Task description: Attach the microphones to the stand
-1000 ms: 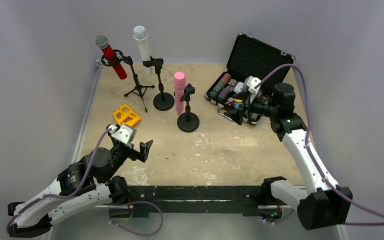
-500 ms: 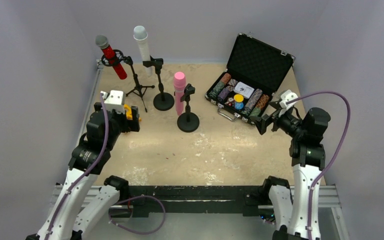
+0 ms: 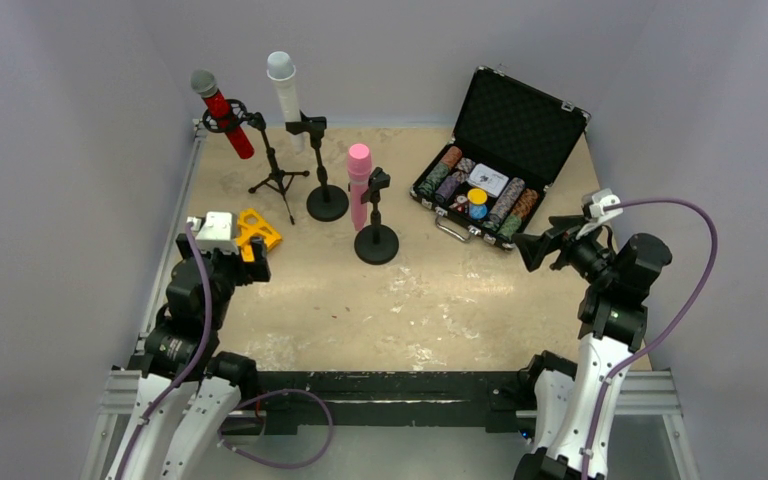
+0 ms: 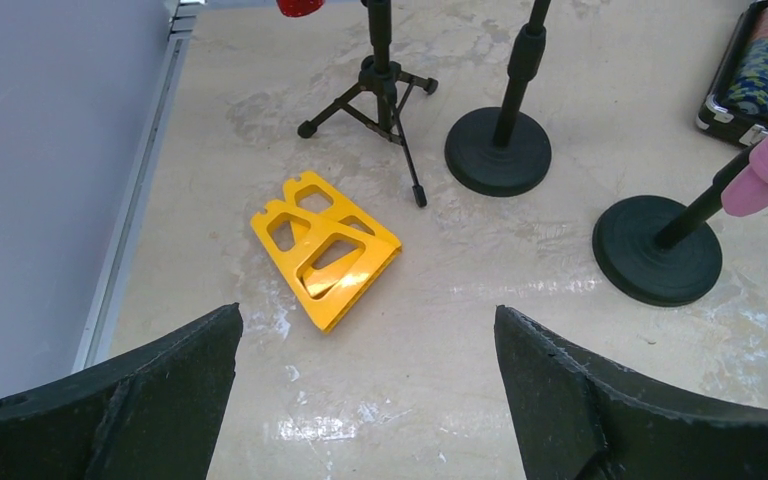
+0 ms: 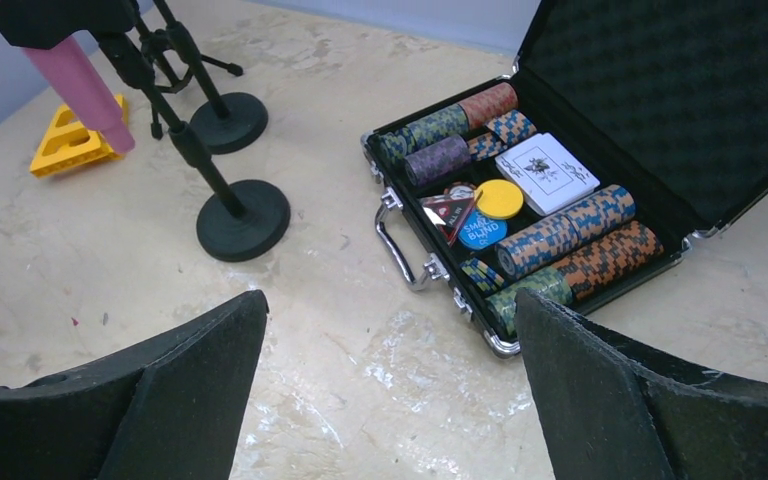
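All the microphones sit in their stands at the back left. The glittery red microphone (image 3: 222, 118) leans in the tripod stand (image 3: 278, 172). Upright in a round-base stand (image 3: 327, 201) is the white microphone (image 3: 283, 88). The pink microphone (image 3: 360, 187) (image 5: 76, 77) hangs in the clip of the nearest round-base stand (image 3: 376, 243) (image 5: 243, 219). My left gripper (image 3: 250, 262) (image 4: 367, 320) is open and empty, above the table just short of a yellow block. At the right, my right gripper (image 3: 545, 243) (image 5: 390, 310) is open and empty, near the case's front corner.
A yellow cut-out block (image 3: 254, 231) (image 4: 325, 248) lies left of the stands. An open black case (image 3: 495, 150) (image 5: 560, 200) with poker chips and cards stands at the back right. Grey walls close in the table on the left, back and right.
My left arm has moved a little further back on the left side, just short of the yellow block. My right arm has drawn back from the case toward the near right.
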### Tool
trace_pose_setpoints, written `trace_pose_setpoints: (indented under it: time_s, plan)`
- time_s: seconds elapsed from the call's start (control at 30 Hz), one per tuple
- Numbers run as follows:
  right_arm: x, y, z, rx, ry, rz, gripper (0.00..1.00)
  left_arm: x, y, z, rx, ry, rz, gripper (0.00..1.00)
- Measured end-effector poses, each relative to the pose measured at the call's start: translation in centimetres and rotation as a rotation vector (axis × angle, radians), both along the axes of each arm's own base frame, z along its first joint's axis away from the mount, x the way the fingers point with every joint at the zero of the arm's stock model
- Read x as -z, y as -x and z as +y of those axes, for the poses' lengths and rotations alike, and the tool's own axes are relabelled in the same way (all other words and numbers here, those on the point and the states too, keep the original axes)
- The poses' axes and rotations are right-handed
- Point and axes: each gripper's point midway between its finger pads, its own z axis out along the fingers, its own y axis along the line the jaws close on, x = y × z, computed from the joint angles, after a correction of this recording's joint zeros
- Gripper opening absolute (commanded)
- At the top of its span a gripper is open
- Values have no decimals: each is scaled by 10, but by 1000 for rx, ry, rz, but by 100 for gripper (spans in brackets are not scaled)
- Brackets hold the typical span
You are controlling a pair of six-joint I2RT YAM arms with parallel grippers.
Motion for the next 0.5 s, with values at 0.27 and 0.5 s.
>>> trace_pose_setpoints:
  time_s: [0.27, 0.5]
  plan:
    - [-4, -1, -1, 19, -39, 4, 99, 3, -3, -8, 39, 6, 16, 100]
    - [-6, -5, -7, 84, -104, 33, 99, 3, -3, -9, 45, 6, 14, 100]
